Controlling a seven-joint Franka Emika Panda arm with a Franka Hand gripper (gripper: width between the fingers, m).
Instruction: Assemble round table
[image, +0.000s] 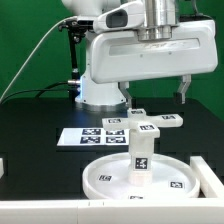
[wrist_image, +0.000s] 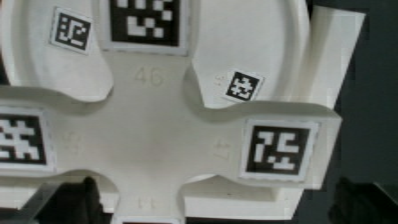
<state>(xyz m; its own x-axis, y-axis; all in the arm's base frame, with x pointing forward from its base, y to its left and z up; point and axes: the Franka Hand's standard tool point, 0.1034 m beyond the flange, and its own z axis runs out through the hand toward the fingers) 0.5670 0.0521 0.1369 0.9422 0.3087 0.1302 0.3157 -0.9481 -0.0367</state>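
While the disc (image: 100, 172) lies rim-up, the post (image: 142, 158) stands upright inside it, with the foot (image: 152, 124) resting across the post's top. Gripper (image: 157, 97) hangs above the foot, fingers apart, holding nothing.

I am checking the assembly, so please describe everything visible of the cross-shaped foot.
The cross-shaped foot is white and plastic-looking, with four short arms that carry black-and-white square tags. It lies level on top of the upright post, which stands in the middle of the round disc. The open claw hangs just above it and seems not to touch it.
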